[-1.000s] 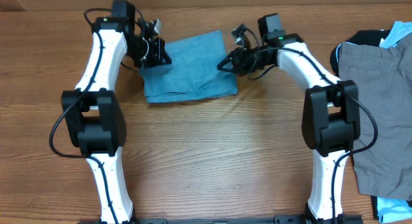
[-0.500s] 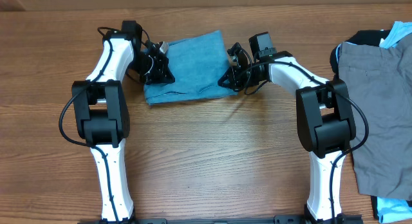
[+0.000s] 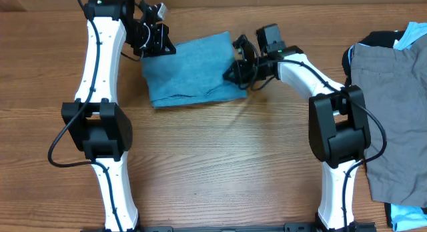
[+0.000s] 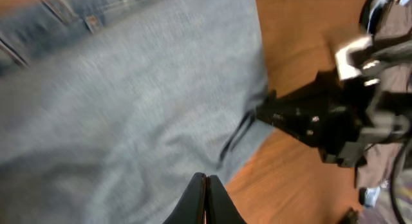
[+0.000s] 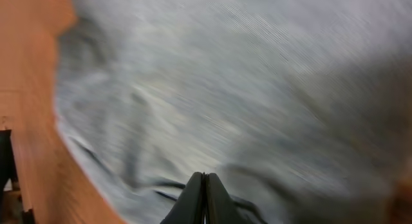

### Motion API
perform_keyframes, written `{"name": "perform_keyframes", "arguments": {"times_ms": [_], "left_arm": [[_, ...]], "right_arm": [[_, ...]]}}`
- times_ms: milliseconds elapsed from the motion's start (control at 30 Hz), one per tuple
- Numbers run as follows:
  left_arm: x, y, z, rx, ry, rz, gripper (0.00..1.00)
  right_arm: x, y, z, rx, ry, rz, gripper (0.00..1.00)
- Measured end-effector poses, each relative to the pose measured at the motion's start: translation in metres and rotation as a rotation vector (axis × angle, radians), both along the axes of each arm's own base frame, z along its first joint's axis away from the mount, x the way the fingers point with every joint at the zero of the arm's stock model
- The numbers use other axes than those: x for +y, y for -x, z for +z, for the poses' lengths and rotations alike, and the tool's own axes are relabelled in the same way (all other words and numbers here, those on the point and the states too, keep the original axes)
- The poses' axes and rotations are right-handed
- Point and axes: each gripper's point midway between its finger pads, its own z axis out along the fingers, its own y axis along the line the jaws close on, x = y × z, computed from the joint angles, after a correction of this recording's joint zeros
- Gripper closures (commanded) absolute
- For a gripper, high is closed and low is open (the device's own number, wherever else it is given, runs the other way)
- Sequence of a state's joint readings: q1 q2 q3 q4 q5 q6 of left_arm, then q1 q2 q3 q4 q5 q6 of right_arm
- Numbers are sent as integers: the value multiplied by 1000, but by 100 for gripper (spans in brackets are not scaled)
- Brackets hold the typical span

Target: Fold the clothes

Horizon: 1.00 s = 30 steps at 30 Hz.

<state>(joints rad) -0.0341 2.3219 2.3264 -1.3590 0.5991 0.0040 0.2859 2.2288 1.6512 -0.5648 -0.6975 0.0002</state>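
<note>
The light-blue jeans (image 3: 193,71) lie folded into a rough rectangle at the far middle of the table. My left gripper (image 3: 165,47) is shut and hovers at their far left corner, with nothing between its fingers. In the left wrist view the shut tips (image 4: 206,185) hang over the denim (image 4: 116,108), and the right gripper (image 4: 315,118) shows beyond the cloth's edge. My right gripper (image 3: 228,73) is shut at the jeans' right edge. Blurred denim (image 5: 244,82) fills the right wrist view under the shut tips (image 5: 204,185).
A pile of other clothes sits at the table's right edge: grey trousers (image 3: 393,112) on top, a black garment (image 3: 373,39) and a pale-blue one (image 3: 413,33) under them. Bare wood (image 3: 220,159) lies in front of the jeans.
My left arm has swung back and up from the jeans' left edge to their far left corner. The right gripper has turned slightly at the right edge. The jeans stay put.
</note>
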Motion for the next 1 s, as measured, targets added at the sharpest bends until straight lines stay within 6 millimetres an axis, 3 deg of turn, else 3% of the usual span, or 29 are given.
{"name": "perform_keyframes", "arguments": {"times_ms": [67, 200, 367, 433, 500, 633, 767, 867, 1000], "left_arm": [[-7, 18, -24, 93, -4, -15, 96], [-14, 58, -78, 283, 5, -43, 96], [-15, 89, -127, 378, 22, -60, 96], [-15, 94, -149, 367, 33, -64, 96], [-16, 95, -158, 343, 52, -61, 96], [-16, 94, -161, 264, 98, -56, 96], [-15, 93, -159, 262, 111, -51, 96], [-13, 91, -153, 284, 97, -54, 96], [-3, 69, -133, 226, 83, -39, 96]], "right_arm": [[14, 2, 11, -35, -12, 28, 96], [32, 11, 14, -47, -17, 66, 96], [30, 9, 12, -53, 2, 55, 96], [27, 6, 11, -57, 15, 45, 96], [26, 5, 10, -61, 20, 41, 96], [26, 3, 6, -65, 25, 38, 96], [24, 4, -22, -23, 55, 32, 96], [21, 3, -32, -14, 78, 22, 96], [19, 2, -33, -19, 91, 15, 96]]}}
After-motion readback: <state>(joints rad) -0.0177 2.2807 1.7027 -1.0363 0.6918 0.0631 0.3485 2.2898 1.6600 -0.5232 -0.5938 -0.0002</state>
